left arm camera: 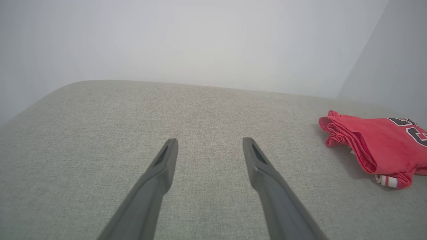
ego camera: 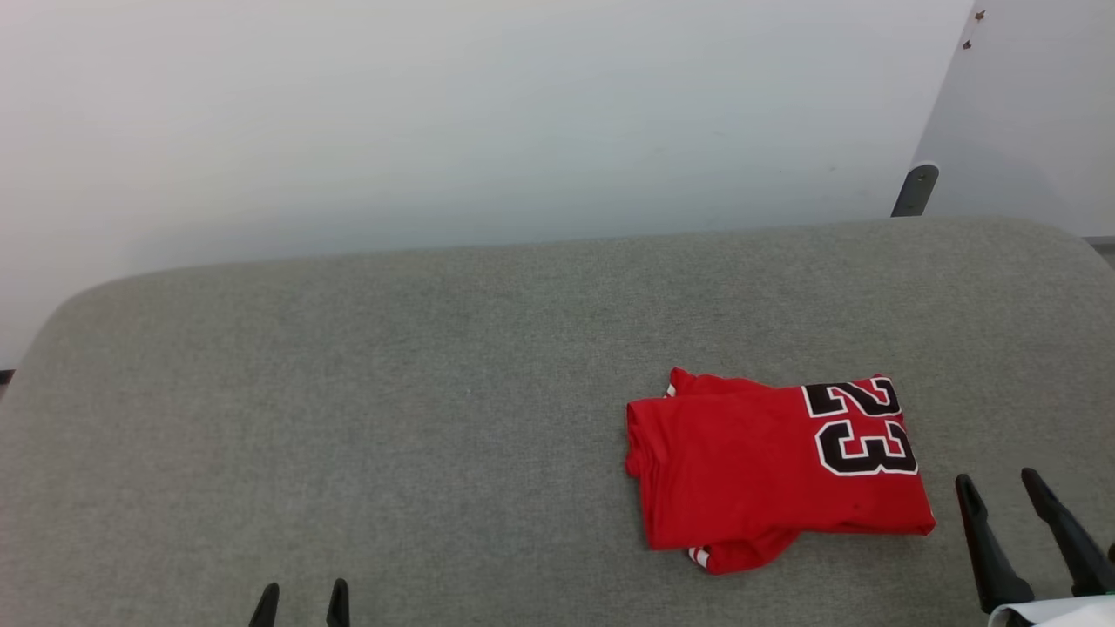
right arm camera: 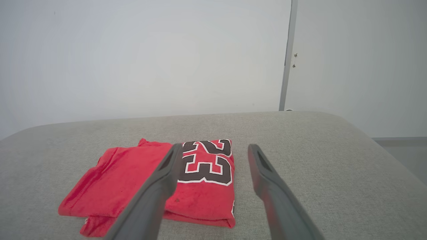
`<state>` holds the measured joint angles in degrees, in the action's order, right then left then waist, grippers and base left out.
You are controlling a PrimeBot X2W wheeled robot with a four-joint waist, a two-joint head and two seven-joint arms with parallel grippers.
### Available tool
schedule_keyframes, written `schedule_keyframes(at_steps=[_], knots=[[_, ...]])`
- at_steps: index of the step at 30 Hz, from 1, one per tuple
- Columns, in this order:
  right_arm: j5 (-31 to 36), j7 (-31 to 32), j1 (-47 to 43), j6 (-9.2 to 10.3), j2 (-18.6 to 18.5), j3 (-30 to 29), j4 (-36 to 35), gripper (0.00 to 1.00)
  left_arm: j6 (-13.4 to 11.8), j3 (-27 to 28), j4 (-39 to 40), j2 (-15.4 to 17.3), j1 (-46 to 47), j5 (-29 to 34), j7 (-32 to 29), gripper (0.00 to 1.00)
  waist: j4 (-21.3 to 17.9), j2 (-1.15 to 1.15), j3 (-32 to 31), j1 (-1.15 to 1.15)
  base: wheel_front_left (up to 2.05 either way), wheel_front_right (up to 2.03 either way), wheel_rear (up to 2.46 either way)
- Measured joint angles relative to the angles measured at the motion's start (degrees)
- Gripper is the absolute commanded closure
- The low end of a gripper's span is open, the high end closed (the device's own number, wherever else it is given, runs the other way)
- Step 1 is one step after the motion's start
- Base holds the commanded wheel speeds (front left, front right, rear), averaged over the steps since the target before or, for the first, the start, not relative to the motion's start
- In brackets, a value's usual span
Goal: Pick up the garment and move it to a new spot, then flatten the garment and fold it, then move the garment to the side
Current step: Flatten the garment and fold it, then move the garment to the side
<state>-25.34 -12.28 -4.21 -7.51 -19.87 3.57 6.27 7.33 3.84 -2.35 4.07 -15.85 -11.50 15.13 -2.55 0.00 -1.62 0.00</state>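
Garment (ego camera: 766,470) (left arm camera: 377,150) (right arm camera: 110,183) lies folded, "23" face up, at about 4 o'clock on the grey desk (ego camera: 348,392).

My right fingers (ego camera: 997,481) (right arm camera: 216,146) are spread wide and hold nothing. They sit just beside the garment's corner, at 4 o'clock of it.

My left fingers (ego camera: 300,596) (left arm camera: 210,141) are also wide and empty, well apart at 8 o'clock.

Risks, as I judge them:
- Pinching the top layer alone would peel the fold open.
- The striped trim poking out at the near edge could snag and drag the stack askew.

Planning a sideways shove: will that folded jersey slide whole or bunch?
Likely floppy: the garment is layered cloth. A push may bunch it on the textured grey surface. Lifting one edge could unfold it; striped trim pokes out.
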Motion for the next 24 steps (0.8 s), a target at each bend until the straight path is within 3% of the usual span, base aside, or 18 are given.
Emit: schedule_keyframes(at_steps=[17,24], knots=[[0.20,2.32,0.27,0.00,1.99,-1.12,-1.64,0.00,0.00,0.48,0.63,-0.78,1.07,1.02,0.00,0.00,0.33,0.00,0.89,0.00,0.00,0.00,0.00],[1.36,8.75,7.95,0.00,-2.60,0.75,-1.02,0.00,0.00,-0.24,0.30,-1.04,3.82,1.41,0.00,0.00,0.44,0.00,2.23,0.00,0.00,0.00,0.00]])
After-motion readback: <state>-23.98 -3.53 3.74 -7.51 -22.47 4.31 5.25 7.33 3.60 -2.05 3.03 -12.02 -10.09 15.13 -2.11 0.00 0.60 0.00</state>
